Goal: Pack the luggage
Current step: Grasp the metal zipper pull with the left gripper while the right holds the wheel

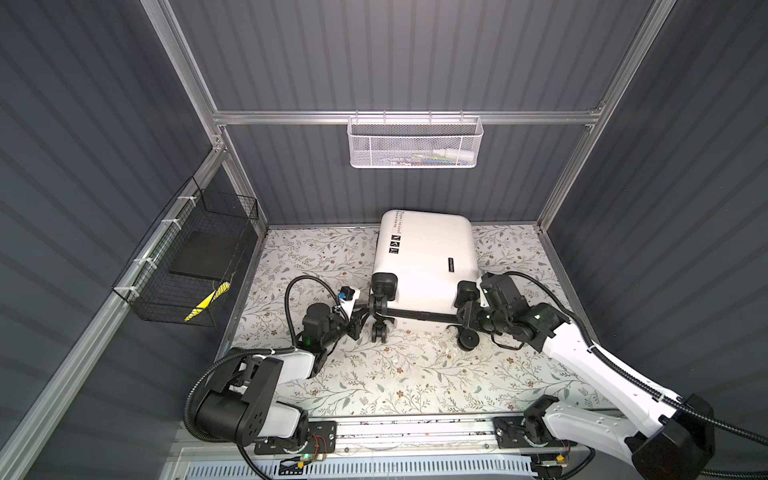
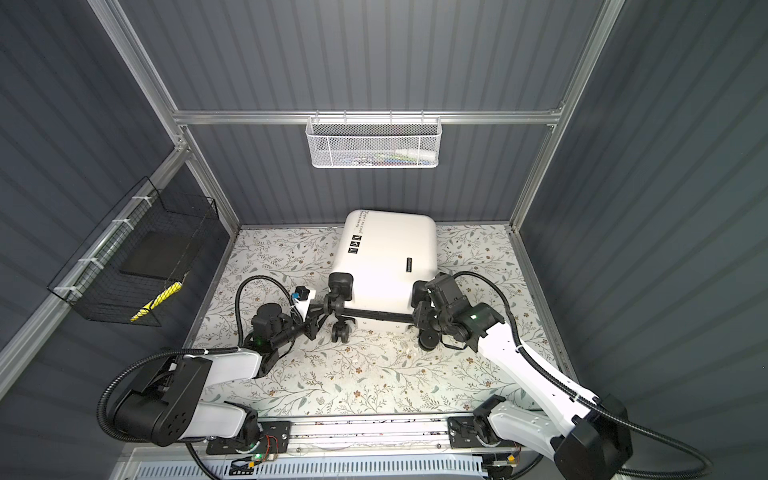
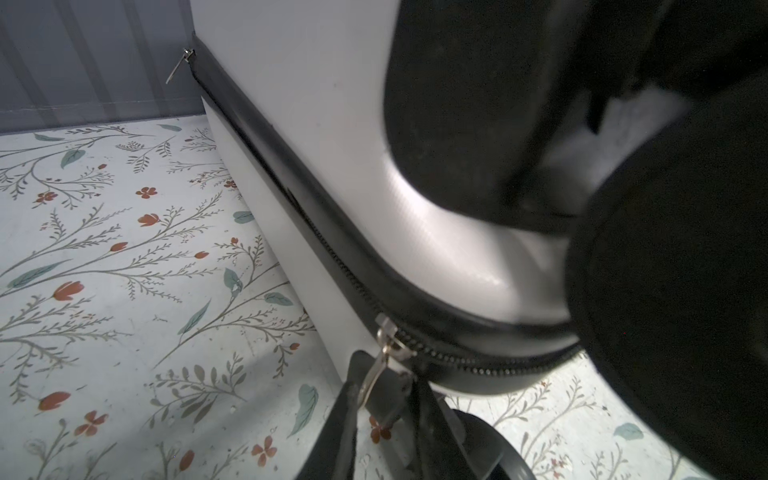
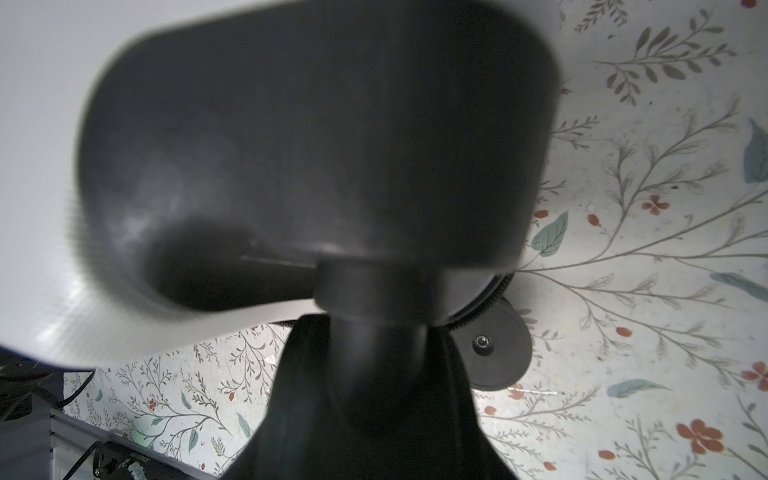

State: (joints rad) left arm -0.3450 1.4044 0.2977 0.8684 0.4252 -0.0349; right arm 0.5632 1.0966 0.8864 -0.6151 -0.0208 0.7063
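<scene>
The luggage (image 1: 424,257) (image 2: 390,257) is a white hard-shell suitcase lying flat and zipped closed at the back of the floral table, its black wheels facing the front. My left gripper (image 1: 360,318) (image 2: 318,318) is at its front left corner, beside the left wheel (image 1: 379,330). In the left wrist view the silver zipper pull (image 3: 376,370) hangs between the fingers of the left gripper (image 3: 386,374), which stand a little apart, table showing in the gap. My right gripper (image 1: 465,311) (image 4: 374,332) is shut on the black caster of the front right wheel (image 4: 494,349).
A white mesh basket (image 1: 415,141) hangs on the back rail. A black wire basket (image 1: 187,257) on the left wall holds a yellow-netted item (image 1: 208,301). A second zipper pull (image 3: 178,66) hangs at the far corner. The back wall stands close behind the suitcase.
</scene>
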